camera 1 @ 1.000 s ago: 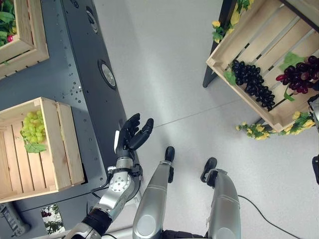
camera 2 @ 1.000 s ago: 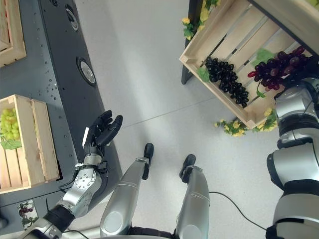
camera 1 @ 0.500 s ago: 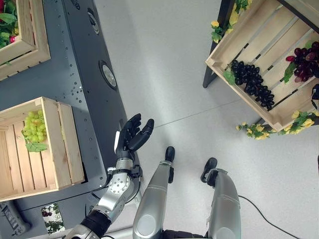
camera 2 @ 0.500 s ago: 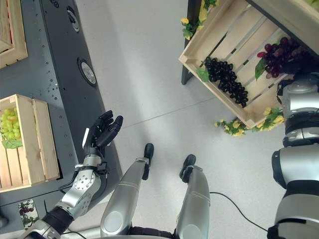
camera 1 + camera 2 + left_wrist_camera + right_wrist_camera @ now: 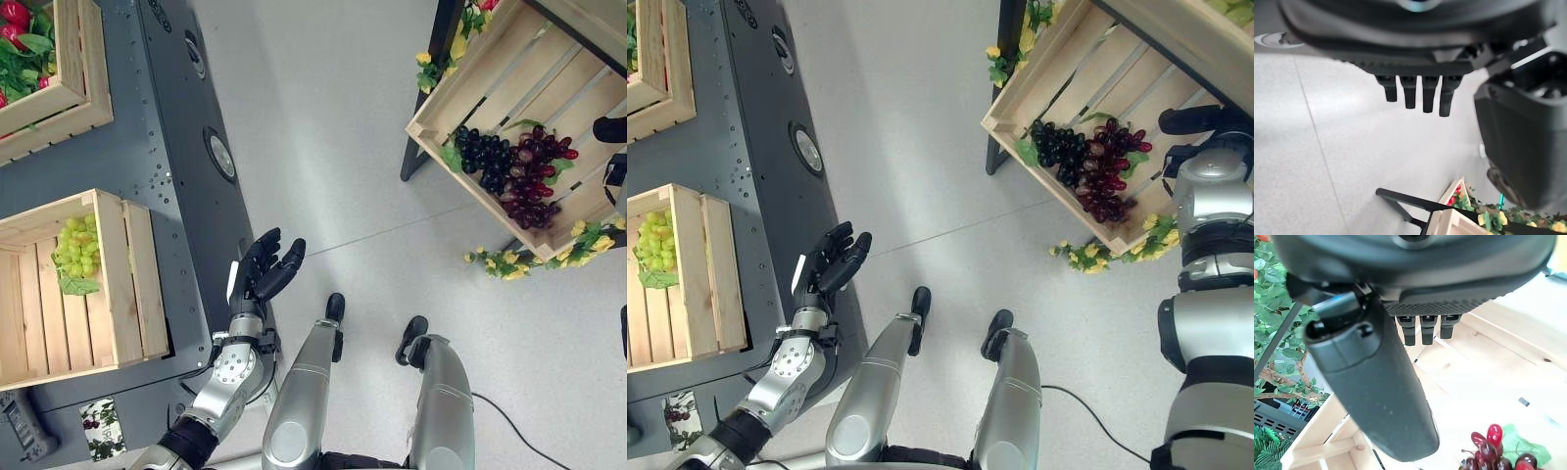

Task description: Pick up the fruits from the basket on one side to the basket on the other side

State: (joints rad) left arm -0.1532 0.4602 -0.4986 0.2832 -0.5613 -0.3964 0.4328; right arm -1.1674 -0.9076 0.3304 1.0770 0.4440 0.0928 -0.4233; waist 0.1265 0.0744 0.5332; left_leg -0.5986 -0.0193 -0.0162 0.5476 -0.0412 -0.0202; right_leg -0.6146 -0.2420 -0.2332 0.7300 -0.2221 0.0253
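Wooden right crate [image 5: 490,69] holds dark grapes [image 5: 482,157] and red grapes [image 5: 534,178], lying together. Right hand [image 5: 1200,119] is above them, inside the crate, with fingers straight and empty. Far from this crate, left crate [image 5: 118,284] holds green grapes [image 5: 76,253]. Left hand [image 5: 263,272] is beside it, fingers relaxed, holding nothing.

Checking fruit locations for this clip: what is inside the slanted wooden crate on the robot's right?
The slanted wooden crate holds dark grapes and red grapes at its lower edge. The right hand covers part of the interior.
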